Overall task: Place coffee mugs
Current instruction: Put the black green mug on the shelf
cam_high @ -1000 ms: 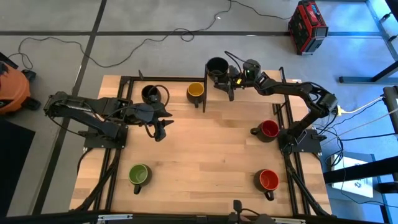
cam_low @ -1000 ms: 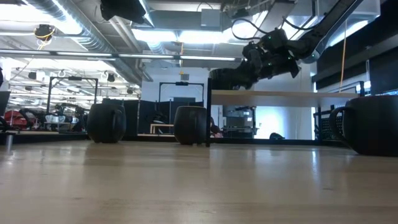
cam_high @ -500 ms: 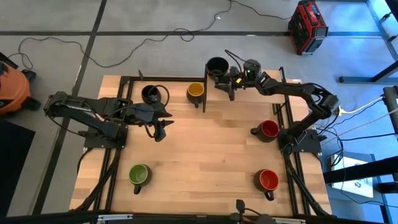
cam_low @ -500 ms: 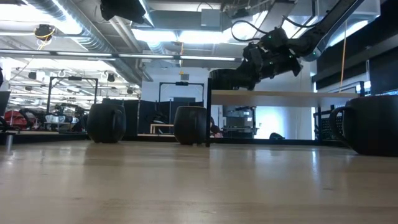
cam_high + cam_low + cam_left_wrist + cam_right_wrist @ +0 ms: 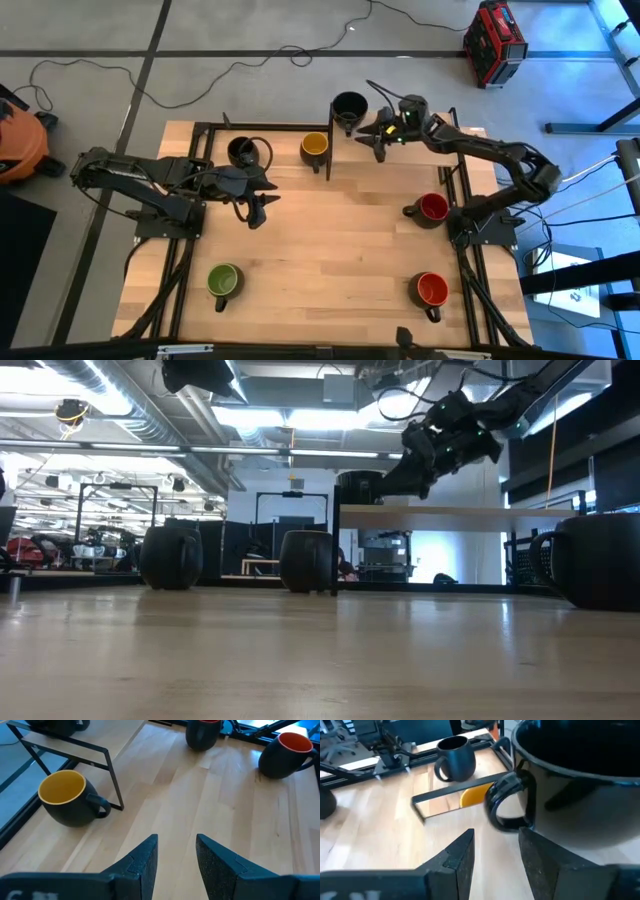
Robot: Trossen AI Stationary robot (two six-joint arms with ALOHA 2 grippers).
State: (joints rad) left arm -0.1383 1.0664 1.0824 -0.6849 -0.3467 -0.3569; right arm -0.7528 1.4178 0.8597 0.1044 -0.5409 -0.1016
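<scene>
A coffee mug with a black inside point(image 5: 349, 106) point(image 5: 580, 775) stands on its base on a raised shelf point(image 5: 480, 512) at the table's far edge. My right gripper point(image 5: 372, 138) point(image 5: 495, 852) hovers open just to its right, and the mug's handle point(image 5: 506, 805) sits a little ahead of the fingertips. My left gripper point(image 5: 262, 203) point(image 5: 175, 855) waits open above the left middle of the table. On the tabletop stand a second black mug point(image 5: 243, 151), a yellow one point(image 5: 314, 147), a red one point(image 5: 432, 207), an orange-red one point(image 5: 431, 289) and a green one point(image 5: 223, 281).
The shelf's thin black legs point(image 5: 116, 780) stand beside the yellow mug. Black frame rails point(image 5: 200, 170) run along the table's left, right and far sides. The middle of the wooden top point(image 5: 330, 240) is bare.
My right gripper has drawn back from the black mug on the shelf toward the table's right edge, tipping more level. The mug stays upright on the shelf.
</scene>
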